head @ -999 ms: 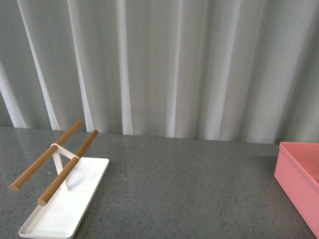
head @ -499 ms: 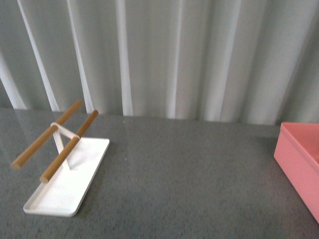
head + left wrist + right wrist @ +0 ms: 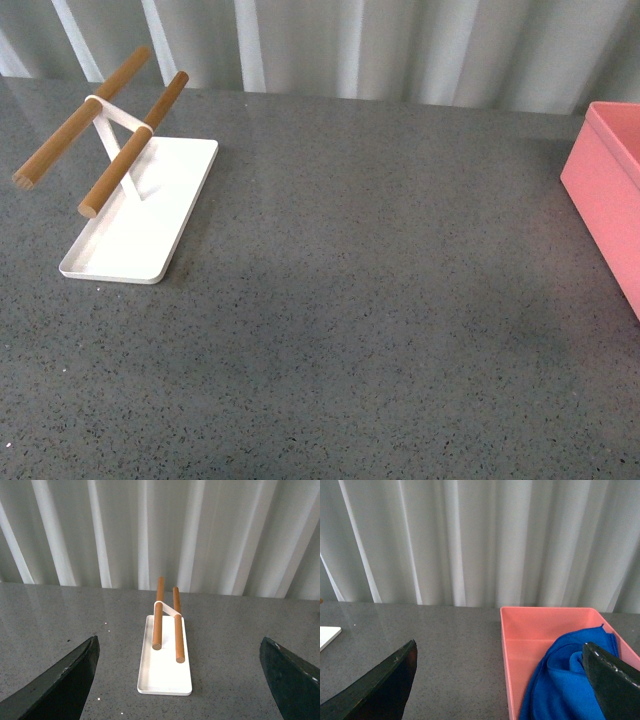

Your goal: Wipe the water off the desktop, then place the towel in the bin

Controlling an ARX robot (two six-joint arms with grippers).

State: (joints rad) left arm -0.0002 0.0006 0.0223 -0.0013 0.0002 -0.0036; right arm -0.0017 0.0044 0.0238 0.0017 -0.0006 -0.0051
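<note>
Desktop (image 3: pixel 380 330) was dark grey speckled stone, slightly glossy; I could not make out any water on it in any view.

Towel (image 3: pixel 570 685): bright blue, fluffy, bunched up inside the bin (image 3: pixel 520 630). It filled the near part of the box and reached up to the far right corner; the pink floor was still bare at the far left side. Only the right wrist view showed it.

Bin in front view (image 3: pixel 605 190): salmon-pink box at the right edge of the desktop, cropped by the frame, contents not visible from there.

White tray (image 3: pixel 150 230) sat at the left of the desktop, well apart from the bin. Two wooden rods (image 3: pixel 130 145) ran side by side above it on a white support, tilted, near ends raised. Left wrist view showed the same tray (image 3: pixel 165 680) square on, far out in front of the arm.

Left gripper (image 3: pixel 177 680): fingers (image 3: pixel 65 685) spread wide, nothing between them, hanging above the desktop.

Right gripper (image 3: pixel 500 682): fingers (image 3: pixel 380 685) also wide apart and holding nothing; one finger overlapped the towel in the picture, contact could not be told.

Pale pleated curtain (image 3: pixel 400 45) behind the desk.
</note>
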